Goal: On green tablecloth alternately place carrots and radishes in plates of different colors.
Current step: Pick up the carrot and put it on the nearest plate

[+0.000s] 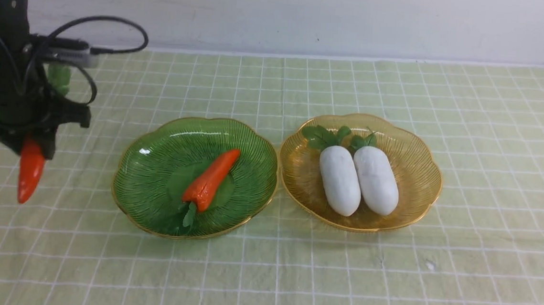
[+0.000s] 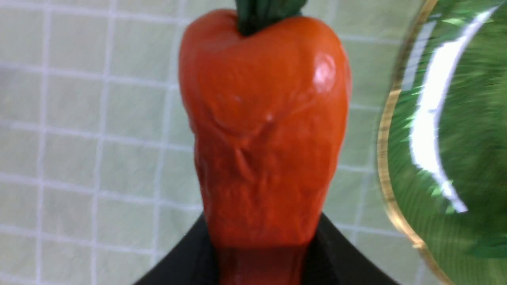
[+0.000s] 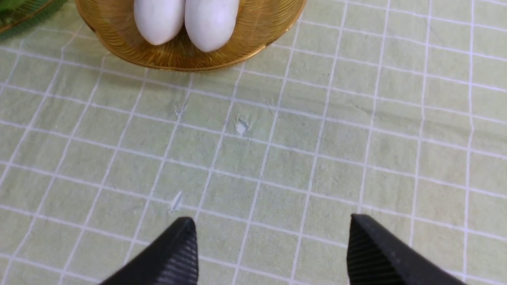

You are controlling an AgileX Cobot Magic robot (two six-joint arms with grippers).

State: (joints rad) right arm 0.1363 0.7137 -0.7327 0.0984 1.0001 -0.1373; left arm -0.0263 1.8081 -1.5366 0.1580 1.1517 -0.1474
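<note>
Orange carrot sits clamped in the partly open left gripper.

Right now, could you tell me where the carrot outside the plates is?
In the front view it's at the far left, in the left hand, the carrot left of the green plate.

Carrot glossy; radishes matt, smooth; plates glossy, ribbed; tablecloth matt, wrinkled.

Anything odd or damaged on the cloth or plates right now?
Yes, on the cloth: small pale scuffs or torn-looking spots below the amber plate, odd against the printed grid; real damage is uncertain. Neither plate shows visible damage, and nothing looks spilled.
</note>
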